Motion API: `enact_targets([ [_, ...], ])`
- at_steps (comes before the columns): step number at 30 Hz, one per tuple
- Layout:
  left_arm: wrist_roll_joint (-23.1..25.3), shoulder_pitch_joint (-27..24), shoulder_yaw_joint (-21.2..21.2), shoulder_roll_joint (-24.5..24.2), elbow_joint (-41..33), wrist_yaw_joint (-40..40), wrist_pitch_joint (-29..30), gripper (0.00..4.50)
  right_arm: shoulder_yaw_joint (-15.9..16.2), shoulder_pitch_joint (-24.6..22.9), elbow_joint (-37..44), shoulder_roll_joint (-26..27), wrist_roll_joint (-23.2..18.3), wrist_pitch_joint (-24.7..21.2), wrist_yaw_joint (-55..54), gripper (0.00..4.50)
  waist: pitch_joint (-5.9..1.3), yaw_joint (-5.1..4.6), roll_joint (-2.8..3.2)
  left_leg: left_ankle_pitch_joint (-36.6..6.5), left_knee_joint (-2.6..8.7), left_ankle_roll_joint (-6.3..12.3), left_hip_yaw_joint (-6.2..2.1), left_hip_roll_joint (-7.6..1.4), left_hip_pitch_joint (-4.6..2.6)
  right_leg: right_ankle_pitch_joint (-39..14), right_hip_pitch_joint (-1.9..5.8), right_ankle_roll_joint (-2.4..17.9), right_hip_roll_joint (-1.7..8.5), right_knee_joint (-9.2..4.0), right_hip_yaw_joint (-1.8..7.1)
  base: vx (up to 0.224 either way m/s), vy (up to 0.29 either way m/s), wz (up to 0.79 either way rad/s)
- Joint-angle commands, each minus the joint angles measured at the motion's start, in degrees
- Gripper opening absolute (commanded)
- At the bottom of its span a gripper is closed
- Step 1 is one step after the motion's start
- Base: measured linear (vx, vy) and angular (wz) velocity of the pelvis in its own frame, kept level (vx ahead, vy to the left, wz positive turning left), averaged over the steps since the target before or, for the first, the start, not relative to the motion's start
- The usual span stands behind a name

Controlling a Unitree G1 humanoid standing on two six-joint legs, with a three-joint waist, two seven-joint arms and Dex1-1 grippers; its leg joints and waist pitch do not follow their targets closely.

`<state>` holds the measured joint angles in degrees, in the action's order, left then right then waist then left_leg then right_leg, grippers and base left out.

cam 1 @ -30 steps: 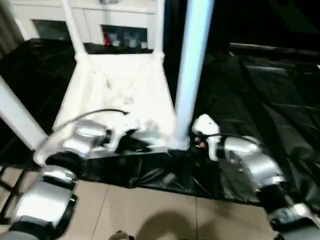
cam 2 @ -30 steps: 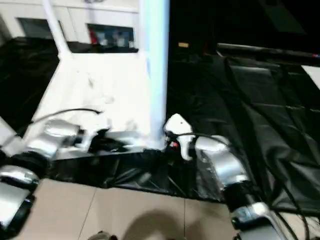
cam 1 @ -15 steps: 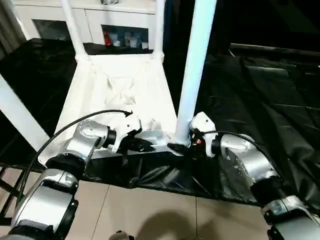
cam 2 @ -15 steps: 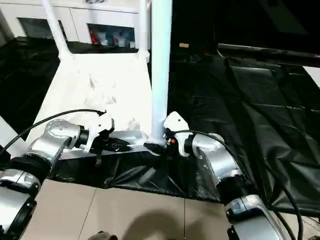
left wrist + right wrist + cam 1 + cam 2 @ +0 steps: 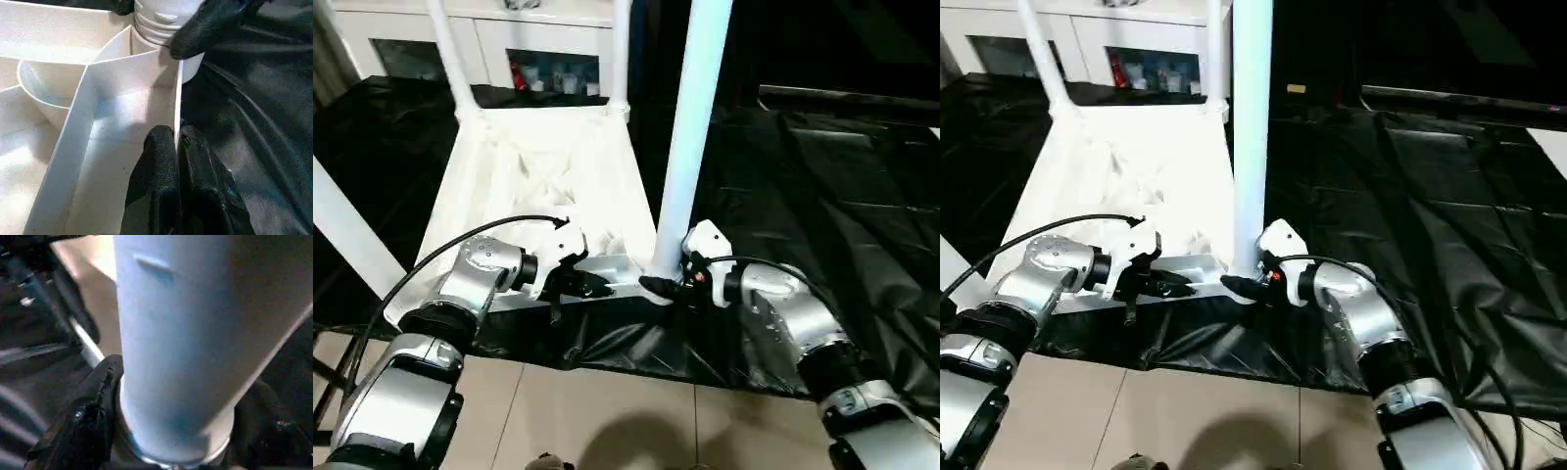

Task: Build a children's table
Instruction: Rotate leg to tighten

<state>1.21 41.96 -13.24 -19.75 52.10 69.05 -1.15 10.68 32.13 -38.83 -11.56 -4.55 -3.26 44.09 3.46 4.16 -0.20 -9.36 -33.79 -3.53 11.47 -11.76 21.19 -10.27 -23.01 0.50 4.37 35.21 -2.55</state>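
The tabletop (image 5: 543, 186) lay upside down on black sheeting (image 5: 822, 196), its ribbed underside up, with legs standing in its corners. The nearest leg (image 5: 690, 127) rose out of the top of the head views, its upper end cut off. The left tool (image 5: 597, 289) was pinched together on the near rim (image 5: 177, 117). The right tool (image 5: 656, 289) clasped that leg's base, one finger (image 5: 88, 416) on each side; the socket beneath was mostly hidden.
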Motion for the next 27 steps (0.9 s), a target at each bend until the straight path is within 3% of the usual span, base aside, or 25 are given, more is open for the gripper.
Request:
enact_targets([
  [1, 0.63, -0.35, -0.27, 6.05, 0.34, -7.77, 2.62, 0.0, -0.55, 0.14, -4.34, 4.64, 1.69, -1.99, -10.64, 2.72, -3.35, -0.33, 0.08, -19.73, 4.39, -1.44, -1.14, -1.48, -1.32, -22.97, 1.46, 10.89, 3.83, -5.3, 2.2, 0.0, 0.0, 0.0],
  [3, 1.38, 0.69, -0.32, 9.78, 1.32, -13.52, 3.29, 0.0, -0.92, 0.79, -7.34, 8.43, 2.55, -2.22, -17.68, 2.72, -3.25, -0.74, -0.13, -21.75, 4.43, -1.94, -1.29, -1.28, -1.63, -26.92, 1.35, 9.7, 3.8, -5.88, 2.03, 0.0, 0.0, 0.0],
  [4, 1.78, 1.29, -0.29, 11.47, 2.04, -16.51, 3.5, 0.0, -1.11, 1.72, -9.31, 10.34, 2.92, -1.77, -21.04, 2.72, -3.22, -1.12, 0.34, -22.87, 4.45, -2.24, -1.5, -1.17, -1.84, -28.83, 1.16, 9.08, 3.82, -6.21, 1.93, 0.0, 0.0, 0.0],
  [5, 2.47, 2.02, -0.4, 13.24, 2.93, -19.9, 3.5, 0.0, -1.63, 3.34, -12.0, 12.81, 3.01, -0.98, -24.73, 2.72, -3.17, -1.52, 0.16, -24.32, 4.34, -2.41, -1.63, -0.92, -1.93, -31.98, 1.0, 7.97, 3.78, -6.48, 1.68, 0.0, 0.0, 0.0],
  [6, 2.7, 2.22, -0.52, 13.75, 3.14, -20.64, 3.48, 0.0, -1.93, 3.99, -12.88, 13.73, 2.81, -0.69, -25.64, 2.72, -3.17, -1.52, 0.16, -24.32, 4.34, -2.41, -1.63, -0.92, -1.93, -31.98, 1.0, 7.97, 3.78, -6.48, 1.68, 0.0, 0.0, 0.0],
  [8, 3.43, 2.73, -0.99, 15.18, 3.41, -22.29, 2.54, 0.0, -2.77, 6.3, -15.01, 17.03, 1.62, 1.33, -25.98, 2.72, -3.28, -1.87, 0.34, -25.96, 4.38, -1.44, -2.05, -0.74, -1.91, -35.97, 0.94, 5.5, 3.9, -7.39, 1.33, 0.0, 0.0, 0.0],
  [10, 3.44, 2.65, -1.08, 15.09, 3.01, -21.71, 2.48, 0.0, -2.59, 6.51, -14.43, 17.19, 1.71, 3.44, -24.73, 2.72, -3.31, -1.97, 0.28, -26.85, 4.46, -1.08, -2.1, -0.81, -1.96, -35.48, 0.75, 5.26, 3.78, -7.53, 1.27, 0.0, 0.0, 0.0],
  [11, 3.49, 2.57, -1.11, 14.73, 2.76, -21.36, 2.02, 0.0, -2.72, 6.46, -13.72, 16.84, 1.41, 4.28, -23.47, 2.72, -3.45, -1.94, 0.26, -26.51, 4.6, -0.91, -2.1, -0.87, -1.78, -33.8, 0.91, 5.58, 3.72, -7.31, 1.34, 0.0, 0.0, 0.0],
  [12, 3.65, 2.47, -1.08, 14.59, 2.46, -21.38, 1.93, 0.0, -2.99, 6.5, -13.51, 16.79, 1.43, 4.77, -23.05, 3.28, -3.56, -1.87, 0.35, -25.83, 4.73, -0.74, -2.04, -0.96, -1.69, -31.55, 0.97, 6.29, 3.69, -7.06, 1.48, 0.0, 0.0, 0.0],
  [13, 3.68, 2.1, -0.95, 13.99, 1.78, -20.75, 2.01, 0.0, -3.6, 6.38, -12.96, 16.12, 1.26, 5.62, -22.12, 3.28, -3.66, -1.88, 0.12, -25.3, 4.77, -0.57, -1.96, -1.02, -1.58, -30.22, 1.11, 6.68, 3.7, -6.96, 1.53, 0.0, 0.0, 0.0],
  [14, 3.89, 1.73, -0.78, 13.42, 1.25, -20.41, 1.81, 0.0, -4.21, 6.34, -12.76, 15.44, 1.16, 6.1, -21.68, 3.42, -3.81, -1.74, 0.24, -23.86, 4.85, -0.23, -1.86, -1.1, -1.36, -27.1, 1.31, 7.68, 3.75, -6.63, 1.67, 0.0, 0.0, 0.0],
  [18, 3.74, 0.11, -0.47, 10.6, -0.3, -16.45, 0.16, 0.0, -5.4, 5.86, -11.71, 12.35, -0.62, 7.16, -14.89, 3.72, -3.85, -1.76, 0.11, -22.38, 4.79, 0.93, -1.6, -1.1, -0.96, -22.97, 1.69, 9.53, 3.69, -6.16, 1.83, 0.0, 0.0, 0.0],
  [24, 0.77, -2.7, 0.04, 5.41, -3.73, -4.7, -2.73, 0.0, -0.85, 3.69, -9.37, 4.49, 0.87, 8.87, 1.52, 3.83, -4.04, -1.38, -0.15, -17.73, 4.54, 2.69, -1.19, -1.22, -0.44, -18.73, 2.18, 10.87, 3.75, -5.66, 1.92, 0.0, 0.0, 0.0],
  [27, -1.34, -3.63, 0.14, 2.79, -5.83, 2.8, -2.76, 0.0, 0.84, 2.67, -7.76, 1.15, 0.24, 9.44, 11.55, 3.83, -4.34, -0.87, 0.11, -14.4, 4.2, 3.5, -0.79, -1.5, -0.4, -13.55, 2.38, 12.8, 3.52, -4.88, 1.81, 0.0, 0.0, 0.0],
])
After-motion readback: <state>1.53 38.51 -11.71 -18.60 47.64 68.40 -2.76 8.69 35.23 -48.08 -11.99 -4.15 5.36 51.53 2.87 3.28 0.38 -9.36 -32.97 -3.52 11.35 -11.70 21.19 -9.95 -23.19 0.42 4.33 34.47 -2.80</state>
